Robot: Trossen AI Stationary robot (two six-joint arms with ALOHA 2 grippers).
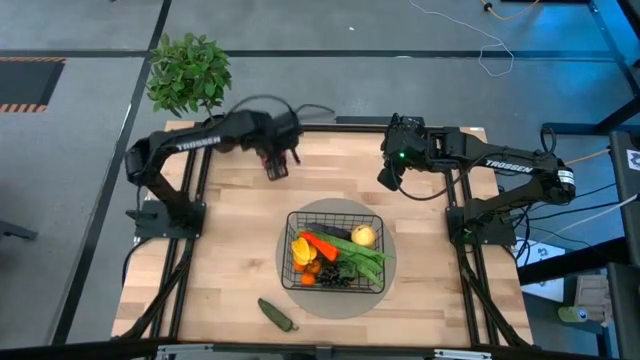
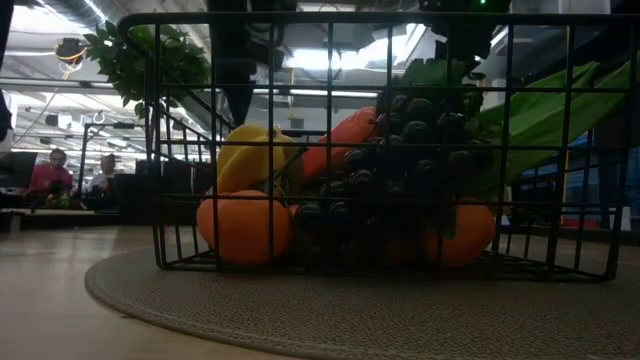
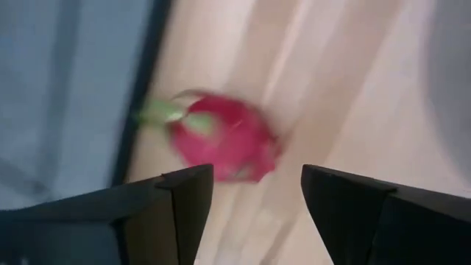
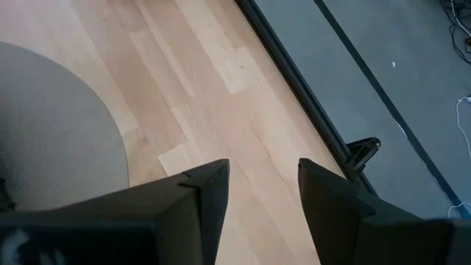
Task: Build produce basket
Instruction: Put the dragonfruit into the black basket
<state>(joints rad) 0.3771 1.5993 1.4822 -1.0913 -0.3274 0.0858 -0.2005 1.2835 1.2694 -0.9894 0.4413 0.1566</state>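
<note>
The black wire basket (image 1: 287, 250) stands on the grey round mat (image 1: 336, 304) at the table's middle. It holds a carrot (image 1: 322, 243), a yellow pepper (image 1: 302, 250), a lemon (image 1: 364, 235), green beans (image 1: 362, 256), dark grapes (image 2: 400, 150) and tangerines (image 2: 243, 225). A green cucumber (image 1: 277, 314) lies on the table near its front edge. A pink dragon fruit (image 3: 224, 138) lies on the wood near the far edge. My left gripper (image 3: 257, 177) hovers open just over it; the gripper is blurred in the high view (image 1: 277, 162). My right gripper (image 1: 390, 180) is open and empty above the table's far right.
A leafy potted plant (image 1: 188, 72) stands beyond the table's far left corner. The table's dark far edge rail (image 4: 294, 81) runs just past my right gripper. Bare wood lies left and right of the mat.
</note>
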